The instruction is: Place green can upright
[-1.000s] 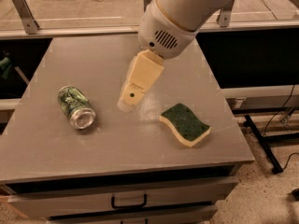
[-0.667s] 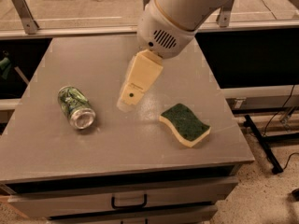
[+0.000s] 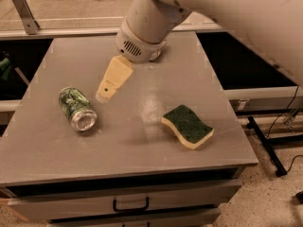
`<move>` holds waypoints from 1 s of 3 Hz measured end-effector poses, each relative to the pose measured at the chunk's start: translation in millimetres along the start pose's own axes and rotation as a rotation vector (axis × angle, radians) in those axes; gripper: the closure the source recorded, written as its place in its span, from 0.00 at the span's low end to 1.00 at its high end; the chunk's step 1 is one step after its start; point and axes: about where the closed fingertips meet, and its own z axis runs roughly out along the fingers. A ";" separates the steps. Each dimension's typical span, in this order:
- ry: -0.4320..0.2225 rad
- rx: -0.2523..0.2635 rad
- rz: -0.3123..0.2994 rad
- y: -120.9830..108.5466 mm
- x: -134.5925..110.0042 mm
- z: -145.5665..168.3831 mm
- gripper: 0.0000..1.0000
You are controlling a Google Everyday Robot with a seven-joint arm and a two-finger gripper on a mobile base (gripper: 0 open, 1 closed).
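On the left part of the grey table (image 3: 52, 160), camera view: green can (image 3: 77, 109) lies on its side, long axis running back-left to front-right, silver end facing the front-right; it rests on the tabletop, nothing touching it; so not upright, task's goal not met.

Gripper (image 3: 104, 97) hangs just right of the can's upper end, apart from it, cream-coloured and tapering down-left from the white arm (image 3: 144, 30); tip over the table, can't say if it touches the surface; whether it is open or closed cannot be told from this angle; it holds nothing that shows.

Progress, as a judgement: approach stage only; no grasp yet; all the real work is left: close the gap to the can, grip it across the body, lift, rotate it onto one silver end, set it down, let go.

Other stuff: green-and-yellow sponge (image 3: 188, 126) lies flat right of centre, well apart from the can and not between gripper and can; drawer handle (image 3: 130, 206) below the front edge, not relevant.
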 end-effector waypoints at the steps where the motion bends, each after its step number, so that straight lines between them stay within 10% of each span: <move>1: 0.048 0.046 0.099 -17.0 -5.2 44.0 0.00; 3: 0.048 0.059 0.248 -22.7 -33.4 81.2 0.00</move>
